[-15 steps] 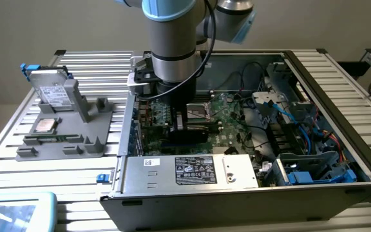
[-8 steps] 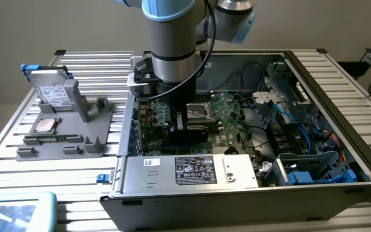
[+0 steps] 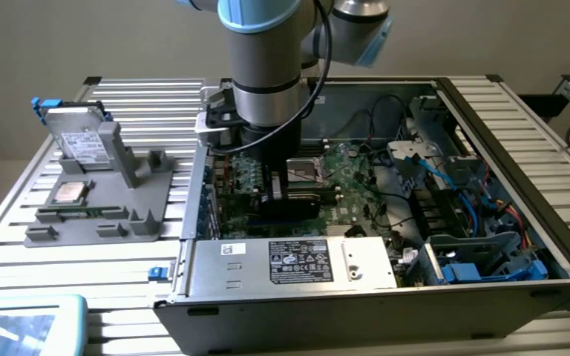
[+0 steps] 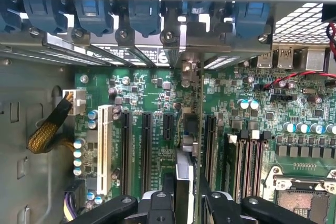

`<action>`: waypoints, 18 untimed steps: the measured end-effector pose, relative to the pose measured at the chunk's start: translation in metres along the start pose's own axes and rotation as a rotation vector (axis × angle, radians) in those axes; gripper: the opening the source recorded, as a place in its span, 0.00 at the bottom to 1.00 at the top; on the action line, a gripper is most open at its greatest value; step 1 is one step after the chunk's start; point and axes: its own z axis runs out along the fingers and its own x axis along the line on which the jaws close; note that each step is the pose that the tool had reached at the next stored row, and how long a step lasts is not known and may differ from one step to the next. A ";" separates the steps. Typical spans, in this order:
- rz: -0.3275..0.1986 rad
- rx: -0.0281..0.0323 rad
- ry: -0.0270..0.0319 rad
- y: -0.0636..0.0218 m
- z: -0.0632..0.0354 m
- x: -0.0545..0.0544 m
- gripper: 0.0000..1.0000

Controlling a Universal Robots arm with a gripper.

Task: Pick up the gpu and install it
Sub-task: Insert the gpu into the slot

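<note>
1. In the wrist view, the tool (image 4: 185, 199) has its fingers partly closed on the top edge of the gpu (image 4: 188, 129). The card stands on edge between them, running from the tool toward the metal brackets (image 4: 131, 51) at the case's rear wall.
2. In the exterior view the arm (image 3: 265, 81) reaches straight down into the open computer case (image 3: 522, 148). The tool is low over the motherboard (image 3: 349, 174), at about 9 o'clock from the empty processor socket (image 3: 307, 172).
3. The gpu sits over the motherboard among the long black expansion slots (image 4: 146, 150). Whether its lower edge has entered a slot, I cannot tell.
4. To do this step well, I judge the card should stay upright and parallel to its slot, with its metal end lined up with the rear opening.
5. Pressure should go straight down and evenly along the card's length. A tilt would risk catching the neighbouring slots or the small capacitors (image 4: 79, 153).
6. The grey holder (image 3: 97, 215) on the surface (image 3: 27, 297), at 9 o'clock from the case, carries the other parts.
</note>
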 end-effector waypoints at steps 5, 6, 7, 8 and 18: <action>-0.012 0.0003 -0.0007 0.0000 0.0000 0.000 0.27; -0.012 0.0004 -0.0008 0.0000 0.0000 0.000 0.27; -0.012 0.0004 -0.0008 0.0000 0.0000 0.000 0.27; -0.013 0.0004 -0.0008 0.0000 0.0000 0.000 0.27; -0.020 0.0007 -0.0013 0.0001 0.0000 0.000 0.27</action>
